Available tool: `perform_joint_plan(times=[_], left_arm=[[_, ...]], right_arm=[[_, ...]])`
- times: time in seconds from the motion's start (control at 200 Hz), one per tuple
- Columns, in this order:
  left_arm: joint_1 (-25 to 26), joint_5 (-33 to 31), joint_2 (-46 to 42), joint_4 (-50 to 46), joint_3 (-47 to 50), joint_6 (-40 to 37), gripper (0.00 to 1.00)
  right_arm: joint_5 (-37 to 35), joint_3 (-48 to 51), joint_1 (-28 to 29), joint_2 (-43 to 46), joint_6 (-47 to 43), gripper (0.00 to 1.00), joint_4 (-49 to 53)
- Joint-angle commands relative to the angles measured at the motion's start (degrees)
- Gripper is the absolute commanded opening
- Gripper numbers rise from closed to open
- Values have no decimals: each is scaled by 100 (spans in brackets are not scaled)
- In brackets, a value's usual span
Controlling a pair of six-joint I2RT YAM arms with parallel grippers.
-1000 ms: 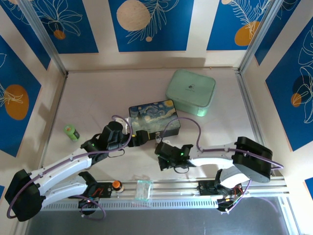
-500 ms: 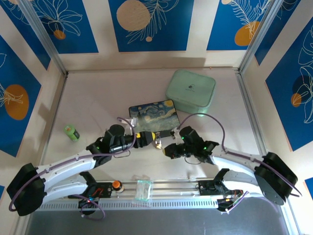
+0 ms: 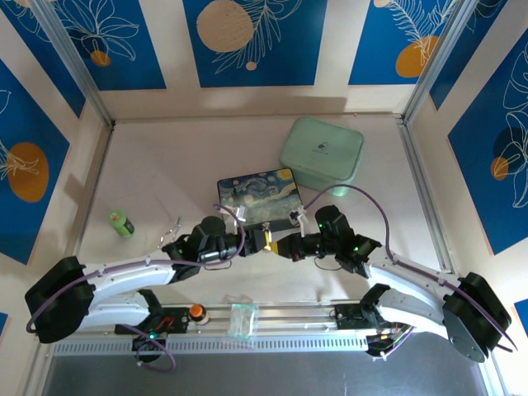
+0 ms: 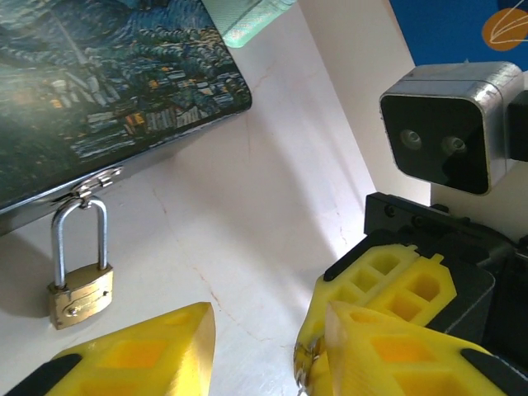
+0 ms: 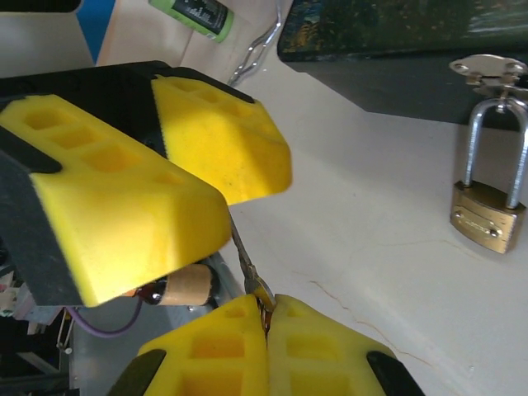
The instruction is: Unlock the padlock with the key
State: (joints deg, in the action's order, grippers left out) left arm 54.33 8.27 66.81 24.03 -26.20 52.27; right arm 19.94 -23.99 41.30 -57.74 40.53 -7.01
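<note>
The small brass padlock (image 4: pixel 80 293) (image 5: pixel 488 216) hangs by its silver shackle from the white clasp of the painted box (image 3: pixel 260 196) (image 4: pixel 91 91), its body resting on the table. My right gripper (image 5: pixel 266 309) (image 3: pixel 289 245) is shut on the head of the thin key (image 5: pixel 247 262) (image 4: pixel 304 373). The key's blade points up and away, towards my left gripper (image 4: pixel 268 351) (image 3: pixel 262 239). That gripper stands open, tip to tip with the right one. Its two yellow fingers (image 5: pixel 223 140) sit either side of the blade's end, which is hidden behind the nearer finger. Both grippers hover just in front of the box, beside the padlock.
A mint green case (image 3: pixel 322 154) lies behind the box. A green bottle (image 3: pixel 121 222) (image 5: pixel 194 12) stands at the left, with a bent wire piece (image 3: pixel 169 228) near it. A clear plastic piece (image 3: pixel 242 320) rests on the front rail.
Both grippers have closed in on each other in front of the box: the left one slid right, and the right one swung round to face it, with the key now between them.
</note>
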Motion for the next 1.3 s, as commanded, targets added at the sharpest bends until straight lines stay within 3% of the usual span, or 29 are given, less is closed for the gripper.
perform_joint_plan(times=[0.0, 0.365, 0.59, 0.62, 0.695, 0.8, 0.921, 1.066, 1.296], left_arm=[[104, -64, 70, 374, -183, 2, 38], [140, -63, 314, 517, -174, 97, 0], [139, -18, 383, 579, -171, 227, 0], [140, -34, 381, 605, -167, 260, 0], [140, -251, 299, 642, -103, 410, 0], [140, -717, 46, 682, 28, 673, 0], [157, -1097, -174, 1030, 220, 1108, 0], [157, -1094, -312, 1351, 264, 1406, 0], [167, -1117, -490, 1786, 321, 1718, 0]], right_arm=[[293, 8, -25, 78, 138, 0, -283], [325, 148, -96, 47, 314, 0, -573], [270, 280, -165, 130, 565, 0, -843], [242, 289, -179, 146, 631, 7, -863], [89, 328, -235, 220, 915, 47, -851], [-267, 444, -451, 478, 1720, 76, -842], [-685, 860, -435, 953, 2514, 78, -1704], [-963, 739, -317, 1306, 2707, 86, -1643], [-899, 727, -127, 921, 3379, 80, -2644]])
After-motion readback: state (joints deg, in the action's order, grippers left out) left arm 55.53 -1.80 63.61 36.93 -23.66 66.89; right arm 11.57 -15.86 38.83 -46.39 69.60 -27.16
